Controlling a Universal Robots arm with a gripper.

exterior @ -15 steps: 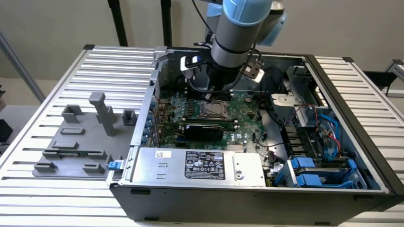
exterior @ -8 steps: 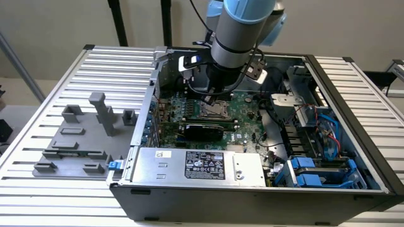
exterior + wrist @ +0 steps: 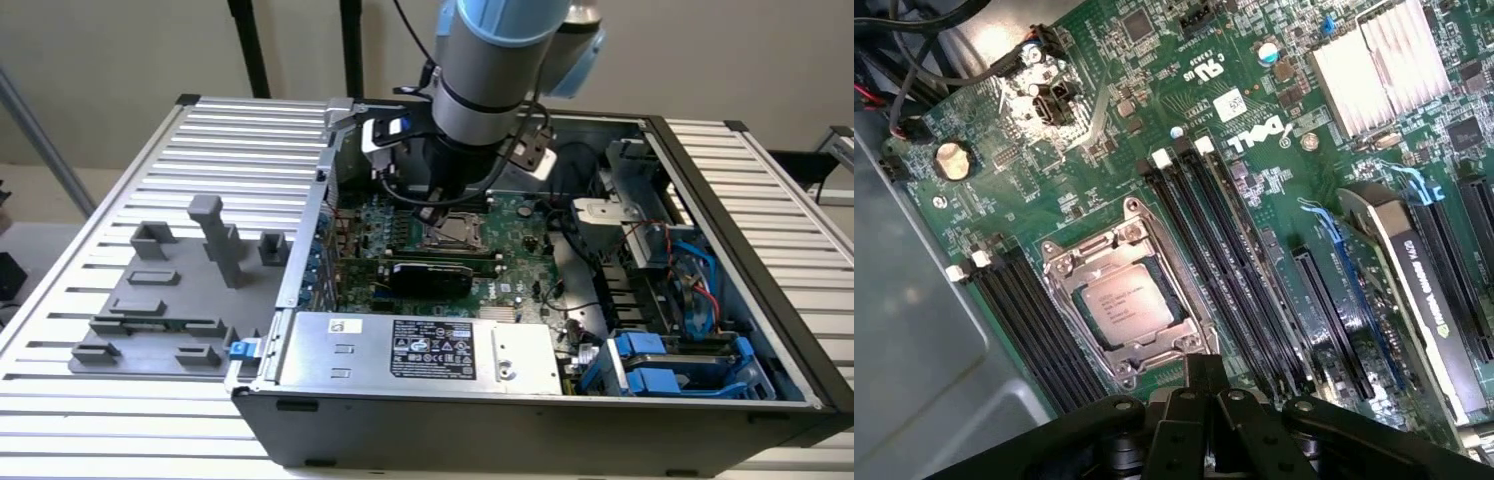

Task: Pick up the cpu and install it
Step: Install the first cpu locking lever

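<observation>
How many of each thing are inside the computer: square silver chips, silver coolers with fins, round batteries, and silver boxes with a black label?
square silver chip, the cpu: 1
silver cooler with fins: 1
round battery: 1
silver box with a black label: 1
Total: 4

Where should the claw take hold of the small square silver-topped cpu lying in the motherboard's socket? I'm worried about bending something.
Judging from the wrist view, grip the small square silver-topped cpu by two opposite edges of its metal lid, coming straight down from above. It lies flat and recessed inside the silver metal socket frame, with black memory slots alongside, so a sideways approach looks blocked. The claw hovers just above the green motherboard.
</observation>
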